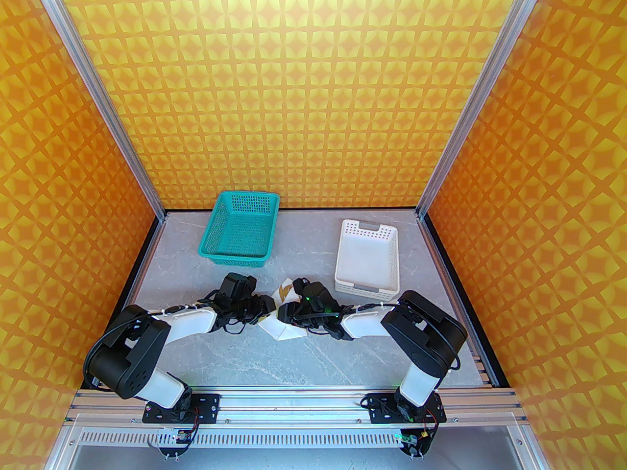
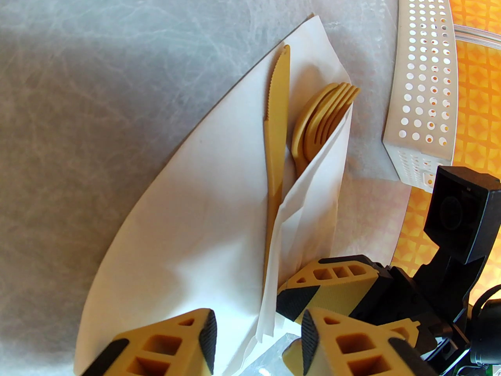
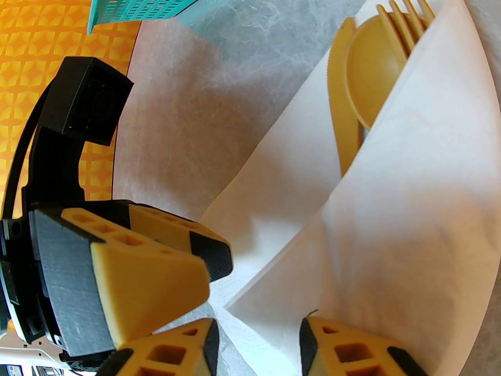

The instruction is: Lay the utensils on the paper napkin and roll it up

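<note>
Top external: fixed high above and behind the arm bases, tilted forward and down over the whole tabletop (image 1: 294, 360), far from the paper napkin (image 1: 283, 331) at mid-frame.

Left wrist: very close over the napkin, aimed along it toward the white basket (image 2: 426, 92) beyond, with the left pincer (image 2: 256, 339) at the bottom edge.

Right wrist: equally close, aimed across the napkin toward the teal basket (image 3: 156, 2) beyond, with the right pincer (image 3: 256, 339) at the bottom edge.

Shared by both wrist views: the napkin and the utensils (image 2: 317, 131) on it, seen from opposite sides. Beside the napkin in each, the other arm's camera: right wrist camera (image 2: 462, 217), left wrist camera (image 3: 86, 96).
</note>
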